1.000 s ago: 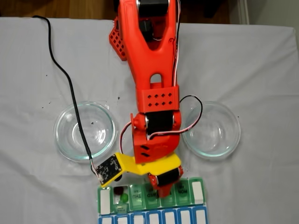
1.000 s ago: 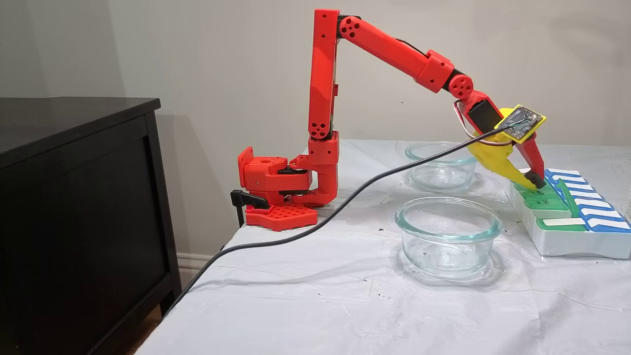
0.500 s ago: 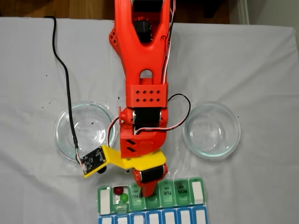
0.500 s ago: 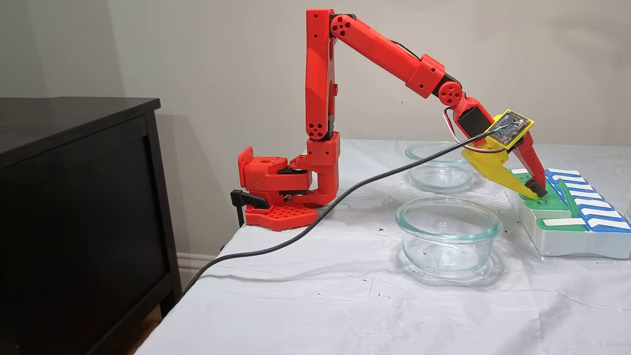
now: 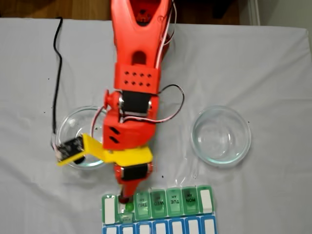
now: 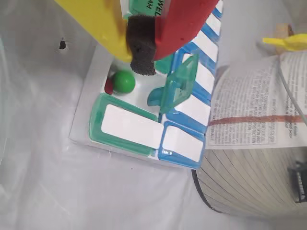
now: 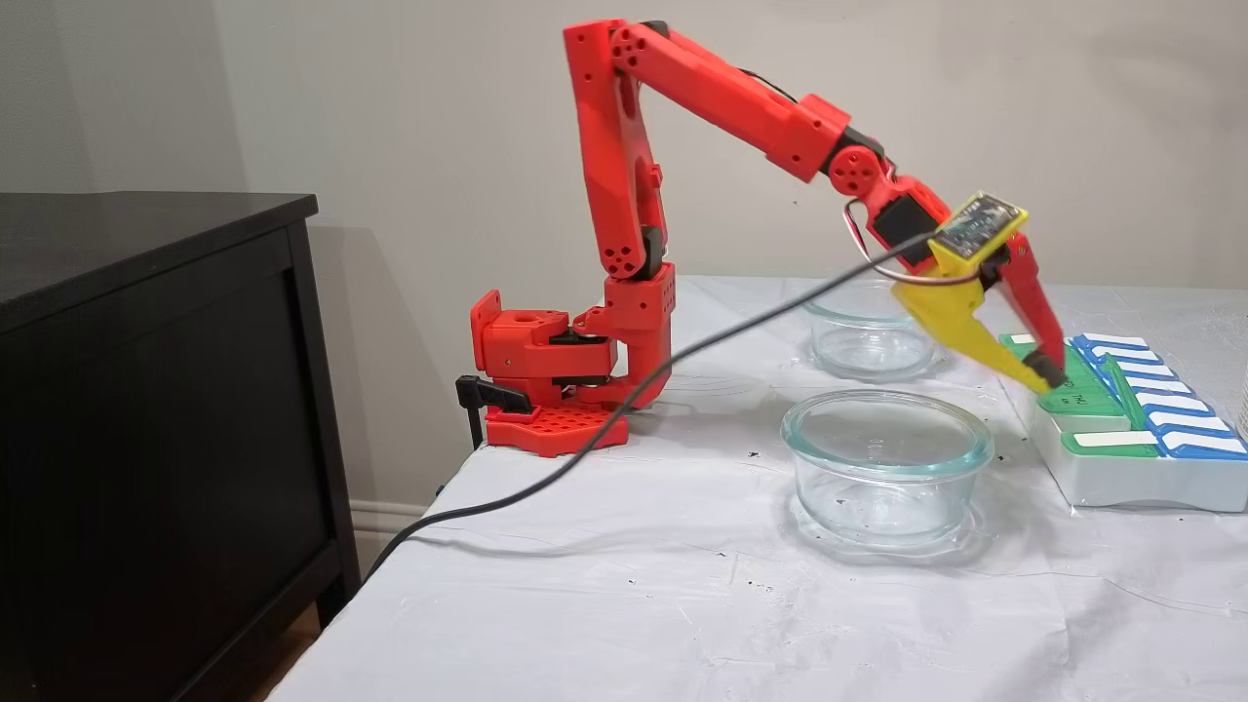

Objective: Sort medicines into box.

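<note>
Gripper (image 6: 139,48) of mine sits with the yellow and red fingers pressed together at the foam pad, nothing visibly between them, tip just above the open compartment (image 6: 136,88) second from the end of the box (image 6: 124,127). That cell holds a green ball (image 6: 124,81) with a dark red ball (image 6: 109,86) touching it, half hidden behind. Its raised lid (image 6: 178,88) stands upright just beside my tip. Box lies at the table's edge farthest from my base, green row toward me, blue row (image 6: 201,52) behind. Risk, as I judge it: dropping lower could jab the balls and bounce one out, or a sideways swing could clip that standing lid and shove the light box. Wrist view gives the balls, lid and a printed booklet (image 6: 254,110) by the box; overhead fixed view shows day labels and both glass dishes (image 5: 221,135) looking empty; side fixed view shows tip height over the box (image 7: 1111,429).
</note>
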